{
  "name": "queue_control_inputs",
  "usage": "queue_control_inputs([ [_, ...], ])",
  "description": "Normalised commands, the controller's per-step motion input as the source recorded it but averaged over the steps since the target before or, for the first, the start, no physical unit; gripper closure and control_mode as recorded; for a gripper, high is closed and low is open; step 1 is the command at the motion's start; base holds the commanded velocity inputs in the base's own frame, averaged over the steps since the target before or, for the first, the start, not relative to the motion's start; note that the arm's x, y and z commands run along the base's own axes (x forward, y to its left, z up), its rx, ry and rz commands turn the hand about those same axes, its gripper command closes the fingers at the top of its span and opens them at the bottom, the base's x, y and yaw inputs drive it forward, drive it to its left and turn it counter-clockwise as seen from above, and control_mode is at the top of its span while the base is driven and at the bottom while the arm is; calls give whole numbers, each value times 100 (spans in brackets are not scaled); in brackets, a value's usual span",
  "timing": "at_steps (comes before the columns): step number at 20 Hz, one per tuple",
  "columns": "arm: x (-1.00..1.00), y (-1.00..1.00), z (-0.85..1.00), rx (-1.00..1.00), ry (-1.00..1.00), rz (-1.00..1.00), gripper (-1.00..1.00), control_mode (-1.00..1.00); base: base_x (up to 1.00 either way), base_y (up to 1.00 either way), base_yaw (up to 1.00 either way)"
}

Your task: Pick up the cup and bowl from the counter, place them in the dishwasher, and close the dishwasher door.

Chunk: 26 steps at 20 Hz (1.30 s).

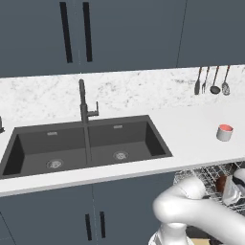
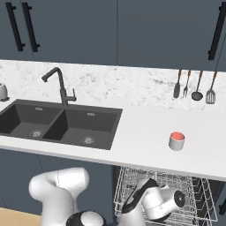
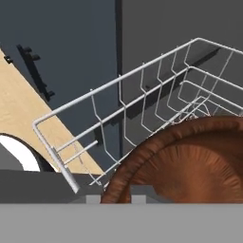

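While low over the rack (image 3: pixel 142 95), hand (image 3: pixel 118 193) grips bowl (image 3: pixel 190 161) rim

A brown bowl (image 3: pixel 190 161) is held over the silvery wire rack (image 3: pixel 142 95), above wooden floor (image 3: pixel 28 104).

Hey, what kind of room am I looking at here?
A home kitchen, rendered rather than real. A dark double sink with a tap is set in a white marbled counter, cooking utensils hang on the wall, and a wire dishwasher rack is pulled out below.
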Motion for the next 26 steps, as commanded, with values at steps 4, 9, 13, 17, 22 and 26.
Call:
queue_control_inputs([
  [4, 14, 0, -24, 0, 5, 0, 100, -100, 0, 0, 0],
  [9, 17, 0, -34, 0, 8, 0, 100, -100, 0, 0, 0],
  [13, 5, 0, -44, 0, 13, 0, 100, -100, 0, 0, 0],
  [17, 0, -1, -41, 0, 15, 0, 100, -100, 0, 0, 0],
  [22, -13, -13, -15, 2, 11, 0, -100, -100, 0, 0, 0],
  [26, -69, -21, 21, 4, -11, -1, -100, -100, 0, 0, 0],
])
